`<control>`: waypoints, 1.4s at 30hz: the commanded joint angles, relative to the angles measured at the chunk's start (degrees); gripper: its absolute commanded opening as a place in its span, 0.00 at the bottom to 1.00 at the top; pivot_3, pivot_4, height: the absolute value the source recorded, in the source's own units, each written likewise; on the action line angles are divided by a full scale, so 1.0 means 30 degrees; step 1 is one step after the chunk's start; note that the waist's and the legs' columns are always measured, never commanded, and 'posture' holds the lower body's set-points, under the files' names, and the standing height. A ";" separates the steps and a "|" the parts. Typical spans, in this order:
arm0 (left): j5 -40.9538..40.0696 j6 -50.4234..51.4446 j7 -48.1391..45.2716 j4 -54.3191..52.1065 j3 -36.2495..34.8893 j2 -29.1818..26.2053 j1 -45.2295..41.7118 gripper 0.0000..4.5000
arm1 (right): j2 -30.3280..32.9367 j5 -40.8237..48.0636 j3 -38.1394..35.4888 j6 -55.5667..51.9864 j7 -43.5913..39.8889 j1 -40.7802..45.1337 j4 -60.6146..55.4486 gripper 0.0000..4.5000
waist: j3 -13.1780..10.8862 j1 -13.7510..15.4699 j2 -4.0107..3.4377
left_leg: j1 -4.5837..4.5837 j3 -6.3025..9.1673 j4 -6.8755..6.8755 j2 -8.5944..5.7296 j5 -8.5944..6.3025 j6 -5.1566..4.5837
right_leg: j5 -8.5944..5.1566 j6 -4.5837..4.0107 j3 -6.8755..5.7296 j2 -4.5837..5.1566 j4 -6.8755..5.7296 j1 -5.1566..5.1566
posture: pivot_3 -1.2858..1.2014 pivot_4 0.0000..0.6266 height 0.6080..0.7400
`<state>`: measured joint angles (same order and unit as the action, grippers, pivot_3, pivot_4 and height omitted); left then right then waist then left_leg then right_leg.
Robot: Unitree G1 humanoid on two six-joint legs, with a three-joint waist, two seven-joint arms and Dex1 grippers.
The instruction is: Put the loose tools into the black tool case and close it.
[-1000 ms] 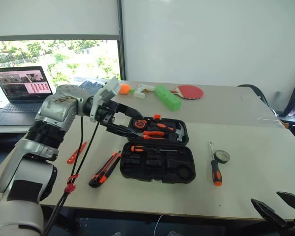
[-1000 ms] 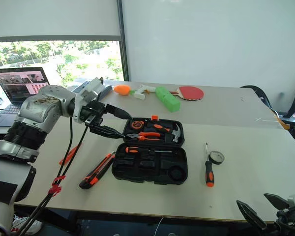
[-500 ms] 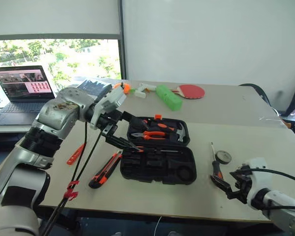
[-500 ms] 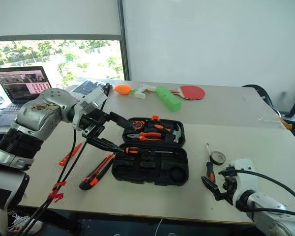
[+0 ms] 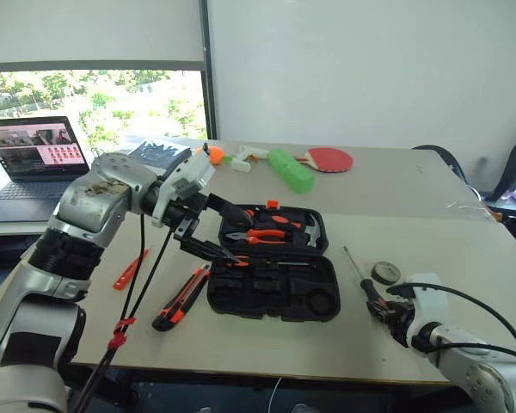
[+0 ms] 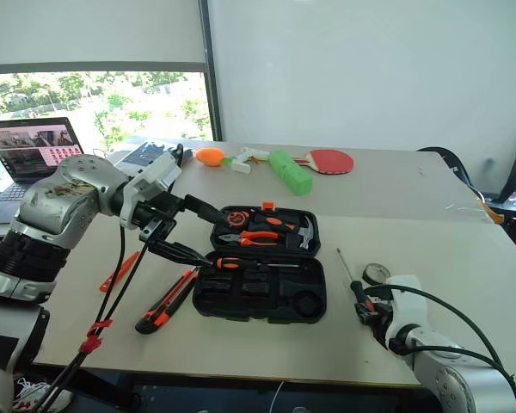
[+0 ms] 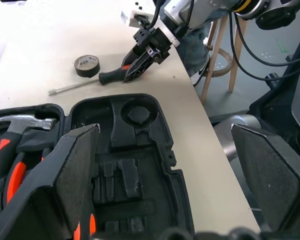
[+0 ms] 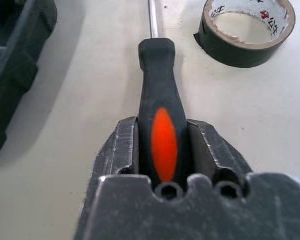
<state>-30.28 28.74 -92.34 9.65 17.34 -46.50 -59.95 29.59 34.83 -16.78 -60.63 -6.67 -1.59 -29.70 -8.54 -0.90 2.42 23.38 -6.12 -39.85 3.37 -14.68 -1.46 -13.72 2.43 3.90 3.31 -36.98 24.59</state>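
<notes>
My right pincer [image 8: 162, 145] is clamped on the black-and-orange handle of a screwdriver [image 5: 363, 283], which lies on the table [image 5: 430, 215] just right of the open black tool case [image 5: 273, 268]. Close beside the screwdriver's shaft sits a dark roll of tape [image 5: 384, 273]; there are marks printed inside its ring, too small for me to read. My left pincer [image 5: 217, 231] hangs wide open and empty over the case's left edge.

In the case's far half I count one hammer and one pair of orange-handled pliers; a second screwdriver lies at the hinge. Left of the case lie one black-orange utility knife [image 5: 182, 298] and one slim orange tester [image 5: 131, 268].

At the table's far side are one red paddle [image 5: 330, 159], one green block [image 5: 291, 169] and one orange ball [image 6: 211, 156]. A laptop [image 5: 33, 163] stands open to my left.
</notes>
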 commanded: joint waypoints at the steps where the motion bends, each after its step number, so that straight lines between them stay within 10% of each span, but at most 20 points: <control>1: 0.0256 -0.0044 0.0065 -0.0562 -0.0939 0.0102 0.0077 1.00 | -0.0102 0.0847 -0.2047 -0.0908 0.0507 0.1095 -0.1249 0.23 | -0.0001 0.0025 -0.0002 | 0.0002 0.0000 0.0001 0.0000 0.0000 0.0000 | 0.0000 0.0000 -0.0001 0.0000 0.0000 0.0000 | 0.52 0.24 0.97; 7: 0.0457 -0.1255 0.1387 0.0030 -0.2631 0.0981 0.0396 1.00 | 0.2751 0.2607 -0.2266 -0.1362 -0.2590 0.4052 -0.1836 0.23 | -0.0018 0.0028 -0.0026 | 0.0004 0.0001 -0.0001 -0.0004 0.0000 0.0000 | 0.0004 0.0006 0.0008 0.0005 0.0000 0.0002 | 0.52 0.24 0.97; 13: 0.0766 -0.1333 0.0955 0.0164 -0.3399 0.0144 0.0911 1.00 | 0.9000 -0.0598 0.4250 0.4397 -1.1863 0.7845 0.1376 0.23 | -0.0024 -0.0095 -0.0035 | -0.0021 -0.0001 0.0031 0.0008 -0.0003 -0.0006 | -0.0001 -0.0005 0.0006 -0.0018 0.0031 0.0000 | 0.52 0.24 0.97; 22: 0.0403 0.0953 0.0302 -0.2794 -0.3975 -0.2647 0.3423 1.00 | 0.7106 -0.6835 1.1707 1.3069 -1.9345 1.3511 1.0199 0.23 | -0.0033 0.0030 -0.0025 | 0.0129 -0.0021 0.0000 0.0004 -0.0002 -0.0005 | 0.0001 -0.0001 0.0004 -0.0005 -0.0007 0.0153 | 0.52 0.24 0.97; 37: -0.0133 0.2209 0.1634 -0.4965 -0.5007 -0.3274 0.4757 1.00 | 0.4529 -0.9802 1.2240 1.5479 -2.0740 1.4702 1.4360 0.23 | -0.0041 0.0056 -0.0029 | 0.0148 -0.0028 -0.0018 0.0007 0.0024 0.0039 | 0.0010 -0.0015 -0.0005 -0.0004 -0.0059 0.0193 | 0.52 0.24 0.97; 42: -0.0106 0.2168 0.1756 -0.4900 -0.4869 -0.3097 0.4566 1.00 | 0.3971 -0.9805 1.1817 1.4842 -2.0649 1.4778 1.4144 0.66 | -0.0041 0.0050 -0.0030 | 0.0146 -0.0029 -0.0014 0.0008 0.0028 0.0046 | 0.0014 -0.0021 -0.0006 -0.0005 -0.0064 0.0194 | 0.52 0.24 0.97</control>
<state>-29.69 35.34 -87.23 -3.93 4.25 -55.76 -44.92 41.62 5.15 20.49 -15.29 -68.41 42.06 14.00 -8.67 -0.75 2.33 23.82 -6.21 -39.89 3.40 -14.60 -1.32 -13.68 2.36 3.89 3.29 -37.17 25.17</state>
